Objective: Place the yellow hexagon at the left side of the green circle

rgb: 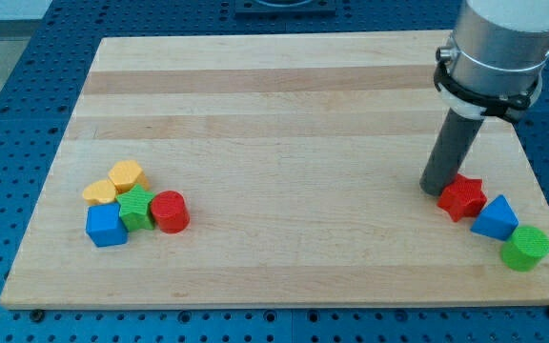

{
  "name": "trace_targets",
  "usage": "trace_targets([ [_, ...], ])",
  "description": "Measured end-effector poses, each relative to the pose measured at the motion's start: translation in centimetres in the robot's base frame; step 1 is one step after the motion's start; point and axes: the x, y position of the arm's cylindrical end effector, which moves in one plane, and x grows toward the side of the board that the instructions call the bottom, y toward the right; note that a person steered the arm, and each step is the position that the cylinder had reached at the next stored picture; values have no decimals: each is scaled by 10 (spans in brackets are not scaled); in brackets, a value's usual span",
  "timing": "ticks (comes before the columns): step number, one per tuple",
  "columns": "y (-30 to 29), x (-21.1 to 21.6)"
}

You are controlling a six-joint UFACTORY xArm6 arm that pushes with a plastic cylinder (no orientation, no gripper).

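The yellow hexagon (127, 176) sits in a cluster at the view's lower left. The green circle (526, 248) lies at the view's lower right, near the board's edge. My tip (437, 188) stands on the board at the view's right, touching the left side of a red star (461, 197). The tip is far to the right of the yellow hexagon and up-left of the green circle.
Around the yellow hexagon lie a yellow block (100, 192), a green star (137, 207), a blue cube (106, 227) and a red cylinder (170, 211). A blue triangle (496, 218) lies between the red star and the green circle. The wooden board (274, 114) rests on a blue surface.
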Motion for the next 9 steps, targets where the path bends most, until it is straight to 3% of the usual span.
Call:
trace_targets([
  [1, -38, -12],
  [4, -265, -77],
  [6, -403, -77],
  [7, -442, -72],
  [9, -439, -50],
])
